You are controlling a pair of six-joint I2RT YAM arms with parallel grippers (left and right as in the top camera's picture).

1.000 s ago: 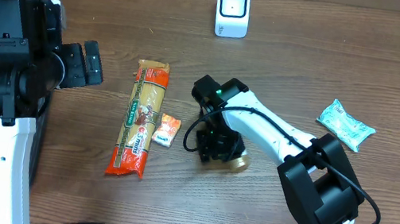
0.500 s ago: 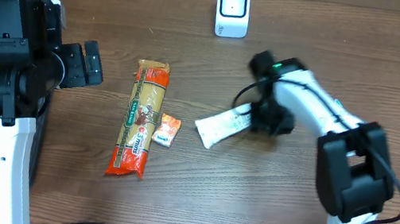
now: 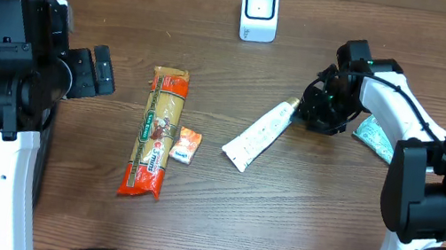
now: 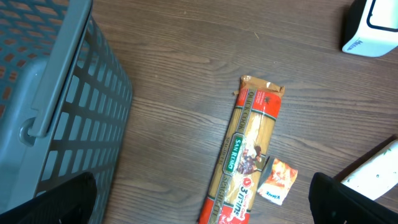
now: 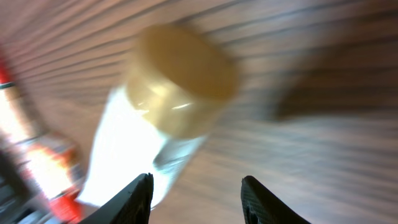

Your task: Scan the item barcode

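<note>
The white tube (image 3: pixel 259 134) with a gold cap lies slantwise on the wooden table (image 3: pixel 278 232), a little right of the middle. Its cap end points up toward the right gripper (image 3: pixel 316 110), which sits just at that end. From the right wrist view, which is badly blurred, the two fingertips (image 5: pixel 133 200) stand partly apart with bare wood between them. The cap is out ahead of them rather than pinched, so the jaws look released. The barcode scanner (image 3: pixel 259 11) stands upright at the far edge, well apart from the tube.

A teal packet (image 3: pixel 376 137) lies beside the right arm, partly hidden by it. Left of the tube are a long pack of spaghetti (image 3: pixel 158 133) and a small orange sachet (image 3: pixel 186 146) just beside it. The left gripper (image 3: pixel 92 75) hangs over by the grey basket (image 4: pixel 56 118), jaws spread wide and holding nothing.
</note>
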